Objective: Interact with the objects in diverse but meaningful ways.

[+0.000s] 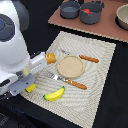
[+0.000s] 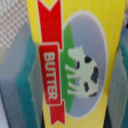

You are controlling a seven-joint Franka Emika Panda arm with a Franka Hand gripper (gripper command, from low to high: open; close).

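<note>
While the yellow rectangular butter block with red label [image 2: 75, 62] sits between the gripper's [image 2: 70, 65] teal-padded fingers [image 2: 27, 82], apparently clamped, over the striped placemat's [image 1: 100, 65] near corner, it should be kept level and lowered squarely before any release.

On my wrist view I read "BUTTER" in white capitals on a red banner, running lengthwise down the yellow block [image 2: 75, 65]. Beside the word sits a black-and-white cow picture on a blue-and-green oval. In the exterior view I can make out no lettering.
</note>
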